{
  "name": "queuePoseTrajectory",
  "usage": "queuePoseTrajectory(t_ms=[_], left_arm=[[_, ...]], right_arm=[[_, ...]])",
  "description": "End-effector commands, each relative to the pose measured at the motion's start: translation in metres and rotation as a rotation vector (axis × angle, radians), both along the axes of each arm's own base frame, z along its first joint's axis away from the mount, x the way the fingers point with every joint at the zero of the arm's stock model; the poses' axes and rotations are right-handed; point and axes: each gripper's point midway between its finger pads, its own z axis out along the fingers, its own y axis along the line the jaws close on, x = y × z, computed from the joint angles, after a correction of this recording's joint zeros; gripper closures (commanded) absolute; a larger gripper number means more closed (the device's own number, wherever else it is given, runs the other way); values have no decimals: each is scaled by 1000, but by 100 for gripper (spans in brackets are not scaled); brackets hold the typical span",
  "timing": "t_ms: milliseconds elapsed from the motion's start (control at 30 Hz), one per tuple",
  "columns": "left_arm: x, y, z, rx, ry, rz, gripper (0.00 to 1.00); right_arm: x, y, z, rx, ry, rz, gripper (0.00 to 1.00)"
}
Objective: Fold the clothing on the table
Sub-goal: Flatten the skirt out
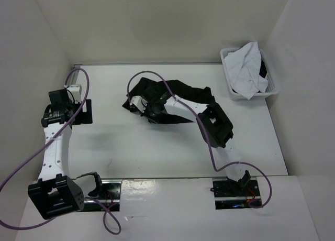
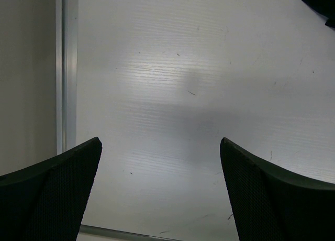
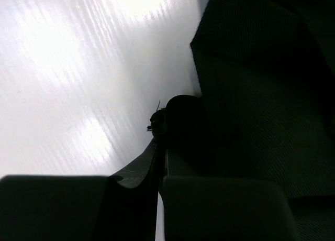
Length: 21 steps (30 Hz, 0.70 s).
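Right gripper [image 1: 142, 108] is clamped tight on the 9 o'clock edge of the clothing [image 1: 193, 93], which lies crumpled on the table [image 1: 131, 152] just past centre toward 12 o'clock. Left gripper [image 1: 86, 111] hovers spread wide above the tabletop at 9 o'clock. Farther off at 2 o'clock, a basket [image 1: 272, 90] holds a white garment [image 1: 246, 68].

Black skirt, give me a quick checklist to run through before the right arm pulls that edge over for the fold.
1. Grip: right gripper shut on the skirt edge: ok.
2. Amount of fabric pinched: cannot tell.
3. Lay: skirt flat and spread: not ok, it is bunched.
4. Spare hand: left gripper open and holding nothing: ok.
5. Support: left gripper at the skirt: not ok, it sits over bare table near the left rail.
6. Clearance: basket with the white garment apart from the skirt: ok.
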Motion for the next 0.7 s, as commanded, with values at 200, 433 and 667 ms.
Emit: queuePoseTrajectory(t_ms=[200, 433, 667], left_arm=[[5, -3, 2, -10, -26, -37, 0], [8, -5, 3, -16, -28, -56, 0], [7, -9, 2, -26, -23, -75, 0]], right_arm=[[1, 6, 210, 397, 46, 184, 100], [-65, 34, 319, 566, 5, 437, 100], [-97, 40, 339, 625, 6, 607, 100]])
